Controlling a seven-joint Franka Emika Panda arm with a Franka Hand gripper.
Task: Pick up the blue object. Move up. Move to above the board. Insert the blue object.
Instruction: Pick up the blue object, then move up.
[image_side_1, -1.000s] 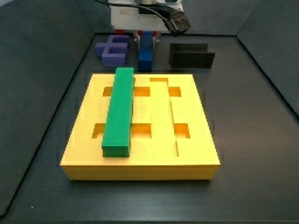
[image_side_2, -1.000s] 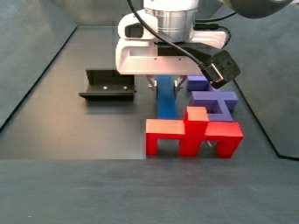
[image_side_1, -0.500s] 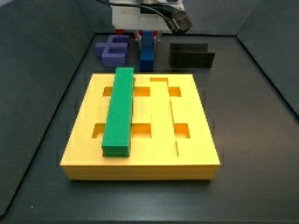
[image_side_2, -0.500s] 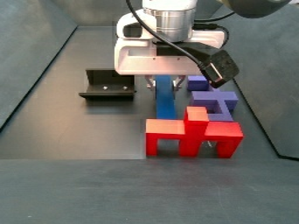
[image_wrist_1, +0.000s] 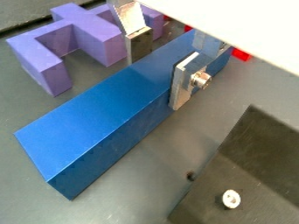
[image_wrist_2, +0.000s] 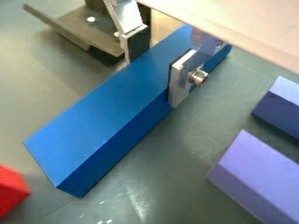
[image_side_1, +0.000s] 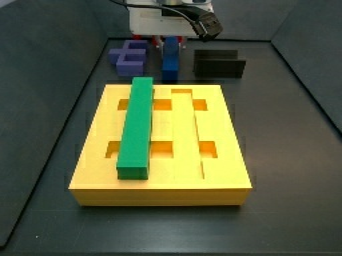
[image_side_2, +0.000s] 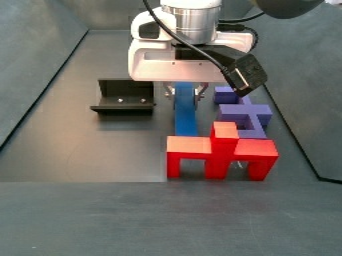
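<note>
The blue object (image_wrist_1: 105, 122) is a long dark-blue bar lying between the purple E-shaped block and the fixture; it shows in both wrist views (image_wrist_2: 111, 131) and both side views (image_side_1: 170, 68) (image_side_2: 189, 115). My gripper (image_wrist_1: 160, 70) straddles the bar near its far end, with one silver finger flat against each long side, shut on it (image_wrist_2: 155, 70). In the side views the gripper (image_side_1: 170, 45) (image_side_2: 187, 90) sits low over the bar. The yellow board (image_side_1: 227, 172) lies nearer the front, with a green bar (image_side_1: 136, 125) in its left slot.
The purple E-shaped block (image_side_2: 243, 110) (image_wrist_1: 70, 39) lies beside the bar on one side. The dark fixture (image_side_2: 122, 99) (image_side_1: 219, 63) stands on the other. A red block (image_side_2: 221, 155) sits at the bar's end. Dark walls enclose the floor.
The gripper body has moved slightly sideways in a side view; the bar has shifted with it.
</note>
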